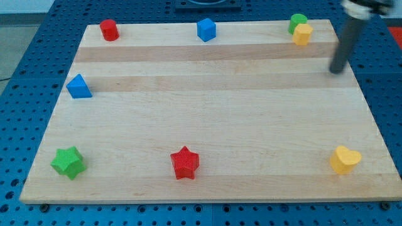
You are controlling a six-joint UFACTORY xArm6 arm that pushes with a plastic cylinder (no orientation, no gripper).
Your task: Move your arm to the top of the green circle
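The green circle (296, 22) sits at the board's top right corner, touching a yellow block (303, 34) just below and right of it. My tip (338, 70) is on the board's right edge. It lies below and to the right of the green circle, apart from both blocks. The rod rises from the tip toward the view's top right.
A red cylinder (109, 29) is at top left and a blue block (206, 29) at top middle. A blue triangle (78, 86) is at the left. A green star (68, 162), a red star (184, 162) and a yellow heart (345, 159) line the bottom.
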